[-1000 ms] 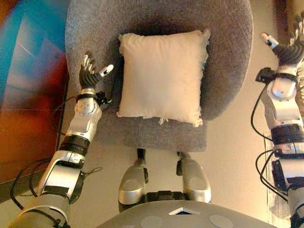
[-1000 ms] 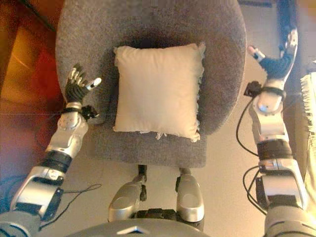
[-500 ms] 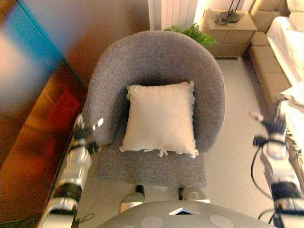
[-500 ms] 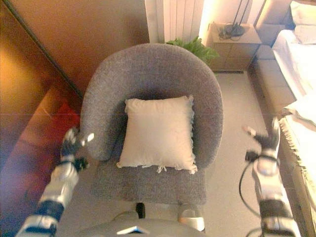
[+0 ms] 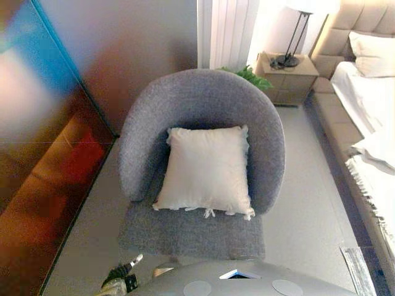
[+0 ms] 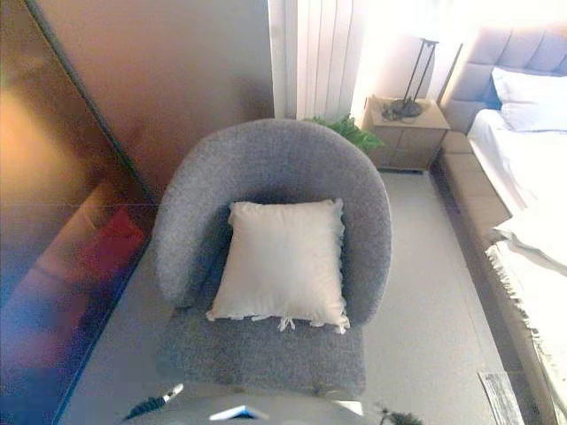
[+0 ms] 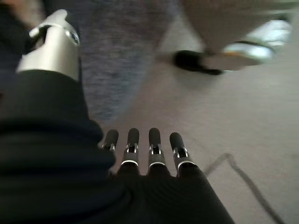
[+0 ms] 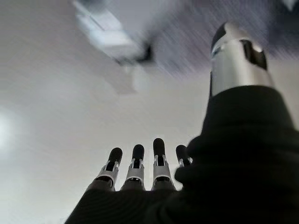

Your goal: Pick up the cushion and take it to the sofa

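Note:
A cream square cushion [image 5: 207,171] with a fringed edge lies flat on the seat of a round grey armchair [image 5: 203,86], leaning towards its back. Nothing touches it. My left hand [image 7: 149,154] is low at the chair's front left corner, fingers straight and empty; only its tip shows in the left eye view [image 5: 118,282]. My right hand [image 8: 140,168] is down by the floor, fingers straight and empty, with the chair's blurred base past it. A beige upholstered sofa or bed [image 5: 370,92] with white bedding runs along the right side.
A glossy dark wall panel [image 5: 43,123] stands close on the chair's left. Behind the chair are a white radiator [image 5: 222,31], a green plant [image 5: 247,74] and a nightstand [image 5: 290,77] with a lamp. A fringed white throw [image 5: 376,166] hangs off the bedding. Grey floor lies between chair and sofa.
The camera has risen and pulled back, so the whole chair and room now show. Both arms have dropped from beside the chair to the bottom of view. The cushion has not moved.

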Tool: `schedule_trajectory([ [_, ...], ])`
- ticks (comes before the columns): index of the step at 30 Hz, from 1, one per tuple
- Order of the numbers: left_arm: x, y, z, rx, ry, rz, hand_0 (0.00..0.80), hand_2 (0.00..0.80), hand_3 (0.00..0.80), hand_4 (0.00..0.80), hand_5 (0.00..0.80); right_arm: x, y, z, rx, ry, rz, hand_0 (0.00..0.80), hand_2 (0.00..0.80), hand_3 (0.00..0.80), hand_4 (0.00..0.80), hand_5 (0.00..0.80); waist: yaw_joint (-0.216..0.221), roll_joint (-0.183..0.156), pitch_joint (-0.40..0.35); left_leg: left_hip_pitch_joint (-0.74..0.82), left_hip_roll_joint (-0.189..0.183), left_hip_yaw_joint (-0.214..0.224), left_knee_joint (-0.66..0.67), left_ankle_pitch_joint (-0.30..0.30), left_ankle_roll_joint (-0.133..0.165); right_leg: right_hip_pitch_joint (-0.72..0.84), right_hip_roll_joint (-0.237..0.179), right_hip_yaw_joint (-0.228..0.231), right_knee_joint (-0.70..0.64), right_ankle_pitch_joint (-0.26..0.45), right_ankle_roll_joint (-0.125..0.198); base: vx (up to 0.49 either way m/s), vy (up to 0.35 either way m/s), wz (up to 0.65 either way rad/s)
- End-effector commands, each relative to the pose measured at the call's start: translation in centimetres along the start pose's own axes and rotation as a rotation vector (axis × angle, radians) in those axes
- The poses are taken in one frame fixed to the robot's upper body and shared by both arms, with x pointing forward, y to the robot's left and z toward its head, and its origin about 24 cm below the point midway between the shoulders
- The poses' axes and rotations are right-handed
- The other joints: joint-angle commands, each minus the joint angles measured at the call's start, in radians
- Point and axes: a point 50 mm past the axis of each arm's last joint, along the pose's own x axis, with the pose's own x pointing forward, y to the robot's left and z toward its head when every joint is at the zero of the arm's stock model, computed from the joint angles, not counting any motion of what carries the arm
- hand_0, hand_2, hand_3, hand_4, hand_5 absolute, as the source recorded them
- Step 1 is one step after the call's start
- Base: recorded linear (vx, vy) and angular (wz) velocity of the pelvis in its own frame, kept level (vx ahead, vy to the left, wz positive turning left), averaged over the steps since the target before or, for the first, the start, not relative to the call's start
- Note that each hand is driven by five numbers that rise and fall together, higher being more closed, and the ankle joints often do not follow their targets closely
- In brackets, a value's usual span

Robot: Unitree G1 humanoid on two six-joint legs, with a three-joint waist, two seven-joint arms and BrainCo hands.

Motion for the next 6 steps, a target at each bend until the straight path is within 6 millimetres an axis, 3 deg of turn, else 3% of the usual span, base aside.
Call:
schedule_trajectory([
  [1, 0.1, -1.2, 1.1, 0.091, 0.04, -0.013, 0.0, 0.0, 0.0, 0.0, 0.0, 0.0, 0.6, 2.1, -0.069, -0.008, 0.044, 0.0, 0.0, 0.0, 0.0, 0.0, 0.015, -0.023, 0.044, 0.002, -0.064, 0.001, 0.007, -0.065, 0.055, 0.111, -0.011, -0.033, 0.007, -0.123, 0.027, -0.035, 0.029, 0.0],
  [6, -0.1, -1.9, -0.4, 0.136, 0.144, -0.054, 0.0, 0.0, 0.0, 0.0, 0.0, 0.0, 0.9, 2.1, -0.097, 0.002, 0.049, 0.0, 0.0, 0.0, 0.0, 0.0, 0.012, -0.022, 0.043, 0.004, -0.066, 0.004, 0.007, -0.07, 0.058, 0.111, -0.014, -0.032, 0.007, -0.123, 0.031, -0.014, 0.011, 0.0],
])
